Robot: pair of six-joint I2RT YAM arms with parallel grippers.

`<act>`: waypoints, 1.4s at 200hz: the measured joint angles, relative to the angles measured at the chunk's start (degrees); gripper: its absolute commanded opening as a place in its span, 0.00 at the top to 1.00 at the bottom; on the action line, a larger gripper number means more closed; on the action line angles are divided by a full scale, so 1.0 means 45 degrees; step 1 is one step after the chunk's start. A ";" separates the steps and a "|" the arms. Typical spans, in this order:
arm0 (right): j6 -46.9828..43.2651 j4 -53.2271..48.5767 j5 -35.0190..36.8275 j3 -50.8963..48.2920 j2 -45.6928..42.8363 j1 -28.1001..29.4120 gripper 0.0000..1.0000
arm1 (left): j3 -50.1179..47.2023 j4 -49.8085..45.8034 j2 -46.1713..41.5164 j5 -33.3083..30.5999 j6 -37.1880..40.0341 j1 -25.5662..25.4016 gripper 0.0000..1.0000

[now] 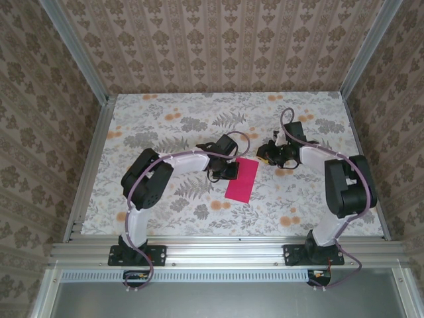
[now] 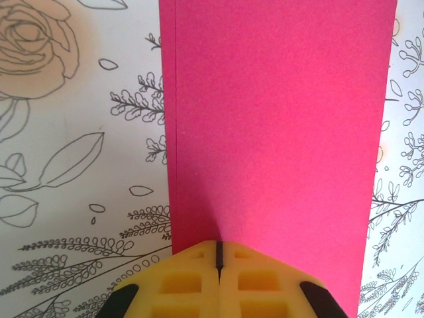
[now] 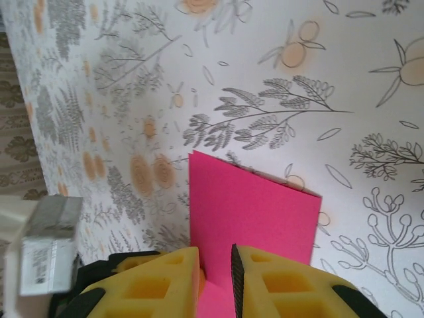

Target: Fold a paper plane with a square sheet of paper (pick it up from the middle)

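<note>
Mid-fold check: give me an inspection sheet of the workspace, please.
Surface: floral-print table cover, flat.
Job's things: square sheet of paper, magenta, folded to a narrow rectangle, lying mid-table.
Clutter: nothing seen.
Grippers: left gripper jaws shut at the paper's edge; right gripper jaws slightly apart at its far end.
Cables: purple cables along both arms, none lying on the paper.
Surroundings: patterned walls, aluminium frame.

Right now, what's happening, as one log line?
pink paper: folded, lying flat | left gripper: shut, tip at its edge | right gripper: slightly open over its corner
</note>
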 measured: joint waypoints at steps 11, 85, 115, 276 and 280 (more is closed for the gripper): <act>0.0005 0.0024 -0.0029 -0.0160 -0.0155 0.0029 0.77 | 0.0000 0.0000 -0.0005 -0.0005 0.0000 0.0000 1.00; 0.0301 0.0010 -0.0044 -0.2681 -0.2098 0.1613 0.78 | 0.0078 -0.0330 -0.0039 -0.0053 0.0005 -0.0092 1.00; 0.0534 0.0019 -0.0083 -0.3337 -0.2506 0.2171 0.77 | 0.0063 -0.0379 -0.0049 -0.0053 0.0005 -0.0107 1.00; 0.0690 -0.0058 -0.0296 -0.4396 -0.3468 0.2569 0.77 | 0.0034 -0.0369 -0.0068 -0.0044 0.0005 -0.0107 1.00; 0.0763 0.0058 -0.0330 -0.4488 -0.3551 0.2589 0.77 | 0.0034 -0.0369 -0.0068 -0.0044 0.0005 -0.0107 1.00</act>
